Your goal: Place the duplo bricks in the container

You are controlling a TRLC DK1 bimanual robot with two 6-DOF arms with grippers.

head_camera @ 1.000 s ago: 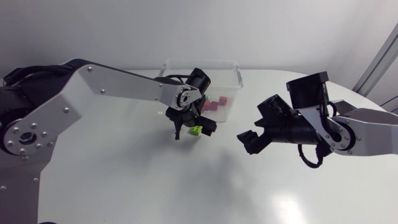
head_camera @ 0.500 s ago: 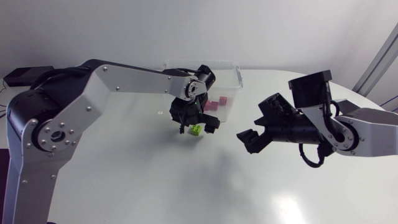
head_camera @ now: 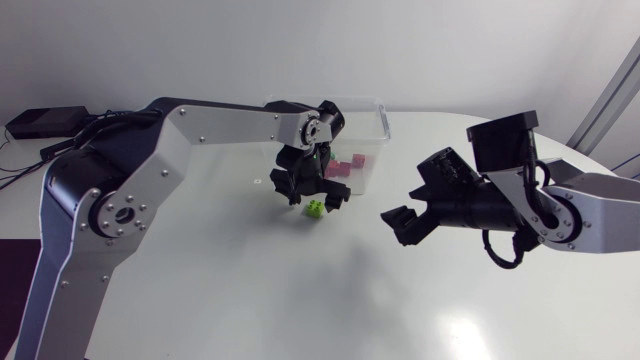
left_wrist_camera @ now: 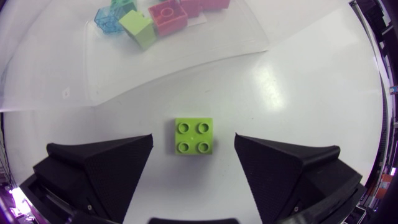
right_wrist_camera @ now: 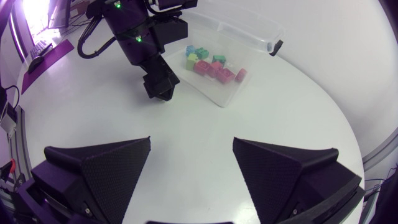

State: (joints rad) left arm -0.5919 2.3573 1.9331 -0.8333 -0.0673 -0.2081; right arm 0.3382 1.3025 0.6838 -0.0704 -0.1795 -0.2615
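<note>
One green brick (left_wrist_camera: 194, 136) — loose, between left tool (left_wrist_camera: 193, 142) (agape)

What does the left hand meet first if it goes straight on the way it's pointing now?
Likely the green duplo brick, which lies on the table between the open fingers of the left hand; depth is unclear.

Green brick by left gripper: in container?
Out: green brick lies on the table between the fingers of the open left gripper, outside the container.
</note>
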